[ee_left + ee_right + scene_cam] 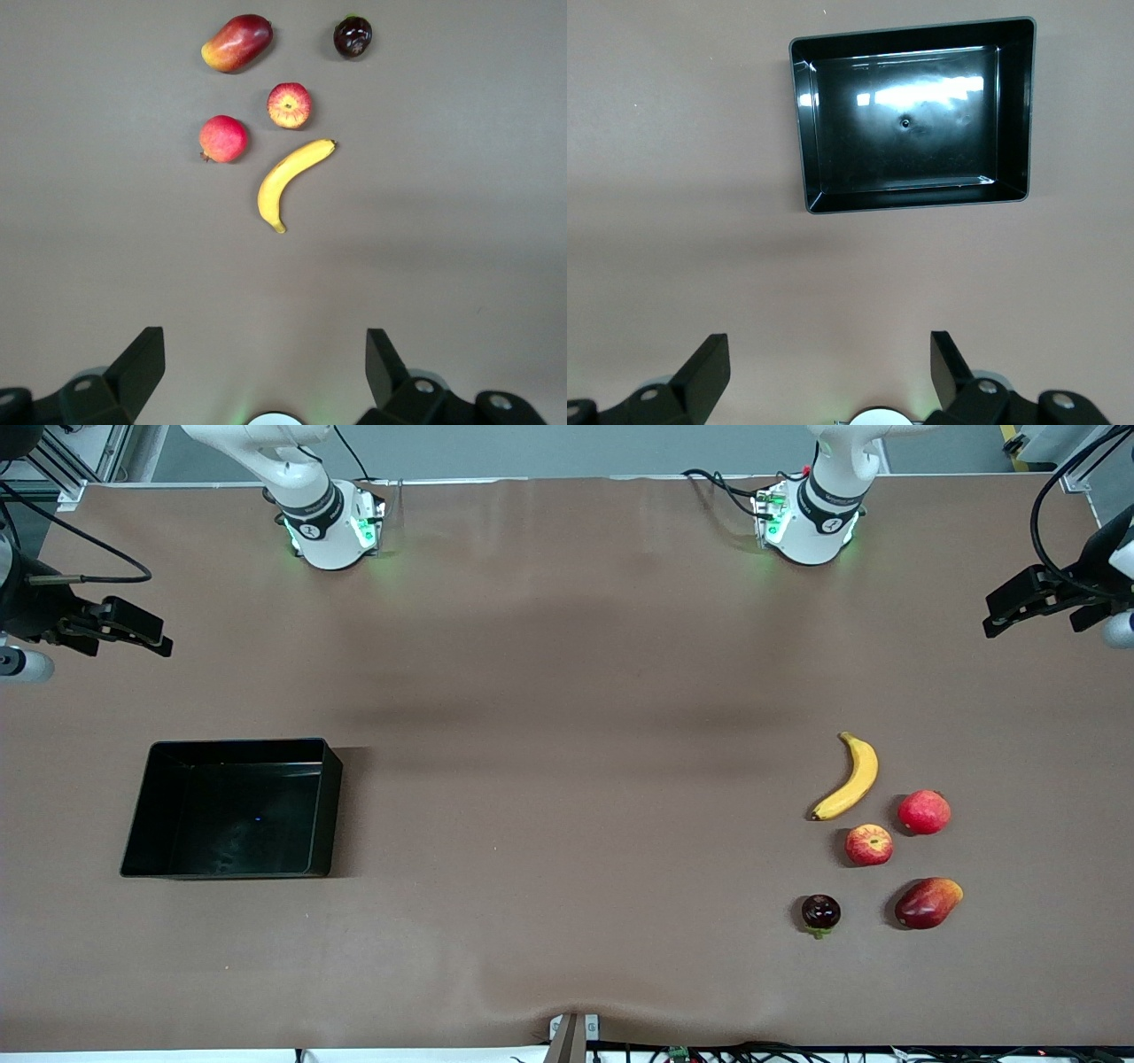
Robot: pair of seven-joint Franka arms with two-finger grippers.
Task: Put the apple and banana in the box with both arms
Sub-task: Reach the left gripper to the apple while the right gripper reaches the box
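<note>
Brown table [567,691], round deep-red fruit [924,812] toward the left arm's end, red-orange mango [928,903] nearer the front camera than it, small dark purple fruit [821,912] with green stem beside the mango

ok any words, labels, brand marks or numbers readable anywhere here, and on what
None can be read.
Small light marks on the dark collars of the right arm's base and the left arm's base: too small to read.
The box, banana and apple show no lettering.
</note>
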